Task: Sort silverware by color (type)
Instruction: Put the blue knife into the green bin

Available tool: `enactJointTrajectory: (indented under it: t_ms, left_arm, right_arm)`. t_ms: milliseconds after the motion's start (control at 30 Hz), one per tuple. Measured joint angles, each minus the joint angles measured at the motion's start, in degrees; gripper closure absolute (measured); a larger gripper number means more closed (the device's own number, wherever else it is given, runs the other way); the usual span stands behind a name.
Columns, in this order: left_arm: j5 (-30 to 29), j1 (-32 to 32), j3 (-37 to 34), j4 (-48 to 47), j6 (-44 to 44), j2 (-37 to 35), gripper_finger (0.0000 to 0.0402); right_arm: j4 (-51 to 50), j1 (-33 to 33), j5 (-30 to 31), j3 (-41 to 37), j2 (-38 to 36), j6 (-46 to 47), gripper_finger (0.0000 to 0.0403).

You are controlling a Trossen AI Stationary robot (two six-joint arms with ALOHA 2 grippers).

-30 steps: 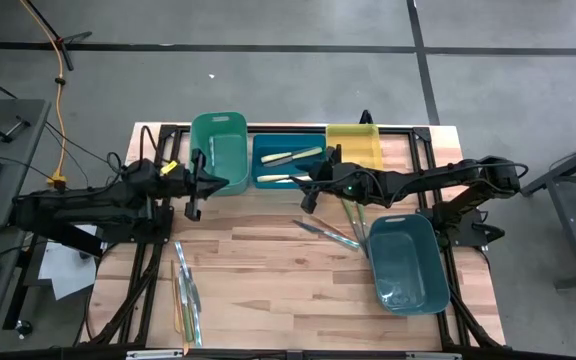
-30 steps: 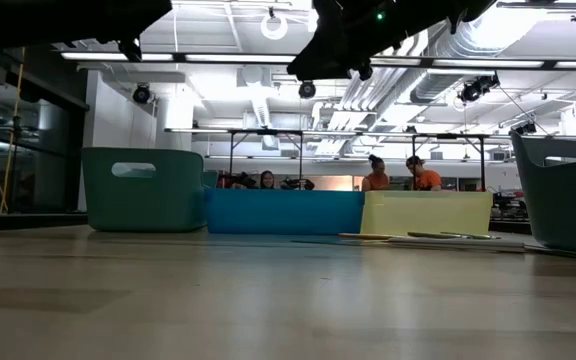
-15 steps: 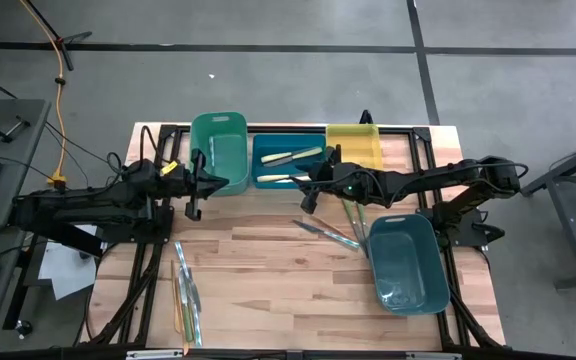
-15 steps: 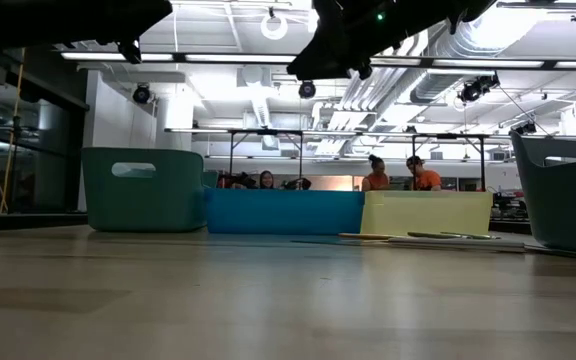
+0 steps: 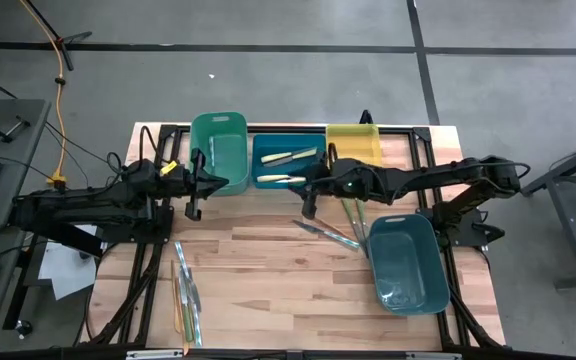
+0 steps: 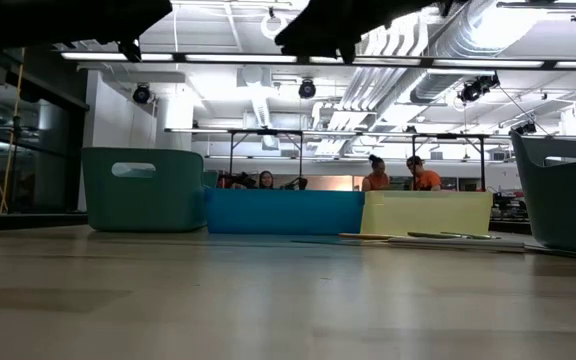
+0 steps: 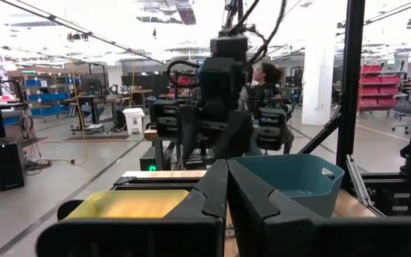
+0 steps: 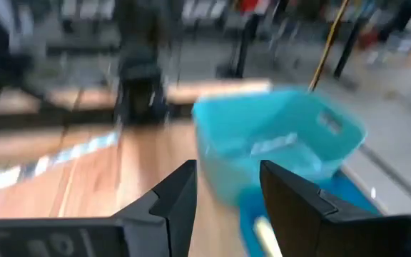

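The silverware lies in four places, with one piece in the green bin. A few pale yellow-handled pieces (image 5: 288,158) lie flat in the blue bin (image 5: 268,167). A few pieces (image 5: 338,230) lie flat on the wood beside the teal bin (image 5: 408,262). Several more (image 5: 185,292) lie near the table's front left. My right gripper (image 5: 308,206) hangs open above the table's middle, just in front of the blue bin, with nothing between its fingers (image 8: 184,187). My left gripper (image 5: 193,208) is shut and empty (image 7: 227,165), raised at the table's left beside the green bin (image 5: 218,150).
Green, blue and yellow (image 5: 354,146) bins stand in a row along the far edge. The teal bin stands at the front right. Bare wood (image 5: 268,260) lies between the two loose groups of silverware. People sit in the room behind the table (image 6: 393,175).
My right gripper has risen a little over the table's middle and turned slightly, its fingers still open. The silverware and the bins have stayed where they were.
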Motion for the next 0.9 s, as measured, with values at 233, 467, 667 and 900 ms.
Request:
enactJointTrajectory:
  t_ms: [233,467,667,900]
  left_arm:
    - [0.0,0.0,0.0,-0.1,0.0,0.0,0.0401]
    - [0.0,0.0,0.0,-0.3,-0.8,0.0,0.0401]
    - [0.0,0.0,0.0,-1.1,-1.1,0.0,0.0401]
    - [0.0,0.0,0.0,-1.6,-1.1,0.0,0.0401]
  right_arm:
    - [-33.7,5.2,6.4,10.7,1.4,7.9,0.0251]
    - [-47.5,9.7,5.9,11.5,2.3,14.3,0.0251]
    - [-52.7,11.5,5.8,11.6,3.8,20.4,0.0251]
    - [-56.8,11.6,3.6,11.5,11.9,24.8,0.0251]
